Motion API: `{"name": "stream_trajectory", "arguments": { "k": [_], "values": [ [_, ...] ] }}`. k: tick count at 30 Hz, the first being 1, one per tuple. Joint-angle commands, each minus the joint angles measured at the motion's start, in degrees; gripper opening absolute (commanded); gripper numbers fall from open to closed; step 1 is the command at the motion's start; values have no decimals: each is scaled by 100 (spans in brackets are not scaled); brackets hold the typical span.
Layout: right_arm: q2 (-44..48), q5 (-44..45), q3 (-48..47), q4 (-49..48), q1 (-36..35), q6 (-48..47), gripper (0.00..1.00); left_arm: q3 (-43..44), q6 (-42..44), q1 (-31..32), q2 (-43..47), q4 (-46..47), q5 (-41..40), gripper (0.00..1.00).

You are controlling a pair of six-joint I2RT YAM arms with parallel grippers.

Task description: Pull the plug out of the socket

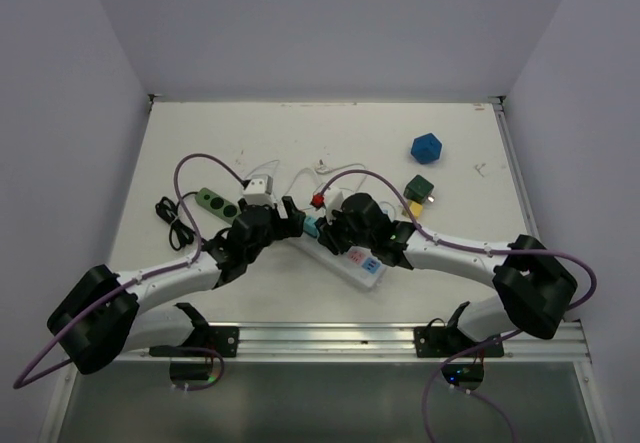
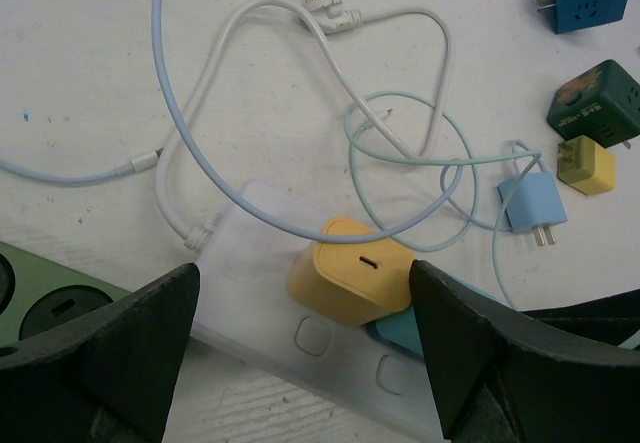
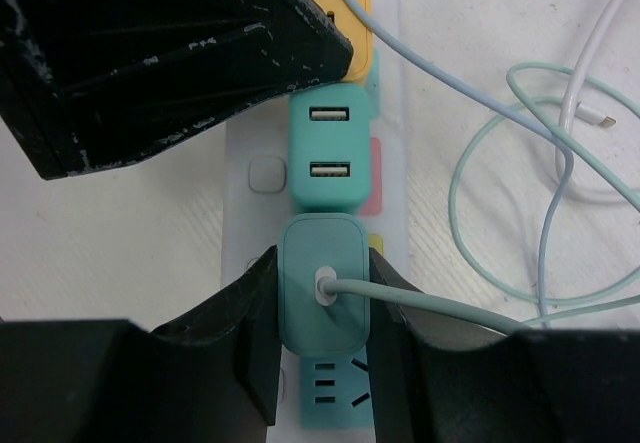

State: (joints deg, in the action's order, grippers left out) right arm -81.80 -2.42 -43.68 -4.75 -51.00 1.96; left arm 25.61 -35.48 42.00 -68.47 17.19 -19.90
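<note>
Grip on teal plug; not yet pulled.
Right tool pinches it, seated in strip (pull remains); left tool wide open, straddling yellow plug.

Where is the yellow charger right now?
Left wrist view, centre: the yellow charger sits on the white power strip, between the open jaws of the left gripper, with a teal adapter close beside it.
</note>
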Motion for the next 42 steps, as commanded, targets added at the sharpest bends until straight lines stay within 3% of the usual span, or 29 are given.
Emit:
{"name": "stream_trajectory", "arguments": {
  "k": [1,17,25,34,38,42],
  "values": [
    [445,224,-141,-1010,11,129,0,-345,-134,-16,-97,135,30,89],
    [402,927,184,-2274,231,780,0,-706,-248,-16,-307,452,83,88],
    [384,822,553,-2934,275,859,0,-653,-143,-16,-343,391,4,88],
    [235,769,475,-2917,310,938,0,-662,-116,-16,-45,285,-14,88],
    [226,778,466,-2908,301,938,0,-882,-29,-16,403,715,267,90],
    [296,760,387,-2724,319,956,0,-567,147,-25,457,409,250,90]
  ]
}}
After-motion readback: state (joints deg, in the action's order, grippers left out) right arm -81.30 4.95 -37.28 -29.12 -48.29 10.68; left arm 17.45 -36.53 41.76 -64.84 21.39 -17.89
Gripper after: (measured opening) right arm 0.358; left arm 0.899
